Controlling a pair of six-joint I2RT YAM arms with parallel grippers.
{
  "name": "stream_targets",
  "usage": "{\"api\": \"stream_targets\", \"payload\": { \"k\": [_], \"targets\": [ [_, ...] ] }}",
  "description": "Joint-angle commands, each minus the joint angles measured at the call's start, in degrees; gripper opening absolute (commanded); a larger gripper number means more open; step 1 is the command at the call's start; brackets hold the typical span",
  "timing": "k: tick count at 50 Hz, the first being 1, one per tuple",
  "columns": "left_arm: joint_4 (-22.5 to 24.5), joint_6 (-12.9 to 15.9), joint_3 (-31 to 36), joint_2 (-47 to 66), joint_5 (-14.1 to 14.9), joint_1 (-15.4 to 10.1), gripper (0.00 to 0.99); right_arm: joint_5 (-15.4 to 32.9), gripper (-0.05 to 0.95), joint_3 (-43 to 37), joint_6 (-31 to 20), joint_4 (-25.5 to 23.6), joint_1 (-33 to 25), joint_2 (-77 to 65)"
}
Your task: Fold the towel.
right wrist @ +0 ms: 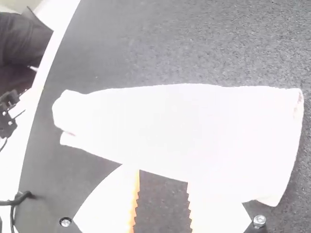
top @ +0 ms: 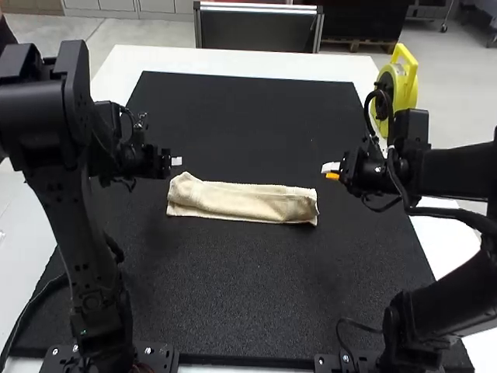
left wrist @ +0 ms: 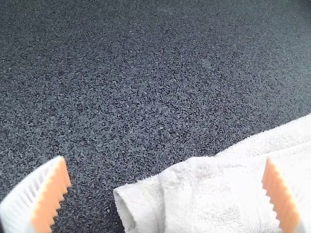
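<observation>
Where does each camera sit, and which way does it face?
High view: above and behind the arms, facing forward and down over the table; left arm and right arm show.
Left wrist view: on the left wrist, facing down at one towel end; left fingers show.
Right wrist view: on the right wrist, facing the towel's length; right fingers show.
Both wrist views share the towel.
</observation>
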Motion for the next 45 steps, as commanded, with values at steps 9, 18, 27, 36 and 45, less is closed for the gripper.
{"api": "stream_targets", "payload": {
  "k": [9,18,27,36,45],
  "targets": [
    [0.9,-0.1,0.2,-2.0,-0.1,0.3,0.931,-3.7,-0.02,1.4,3.2,-1.4,-0.1,-1.2],
    [1.0,-0.1,0.2,-2.0,-0.1,0.3,0.931,-4.7,-0.02,0.7,2.9,-6.3,1.1,-1.6],
    [1.1,-0.4,0.2,-2.0,-0.2,0.2,0.931,-4.6,-0.02,-0.2,3.0,-7.8,2.3,-3.0],
    [2.2,-1.2,0.2,-2.0,-0.2,0.2,0.931,-4.5,-0.02,-1.7,3.2,-9.2,4.3,-2.8],
    [2.2,-1.3,0.2,-2.0,-0.2,0.1,0.931,-3.2,-0.02,-1.9,4.1,-8.9,6.2,-2.2]
  ]
}}
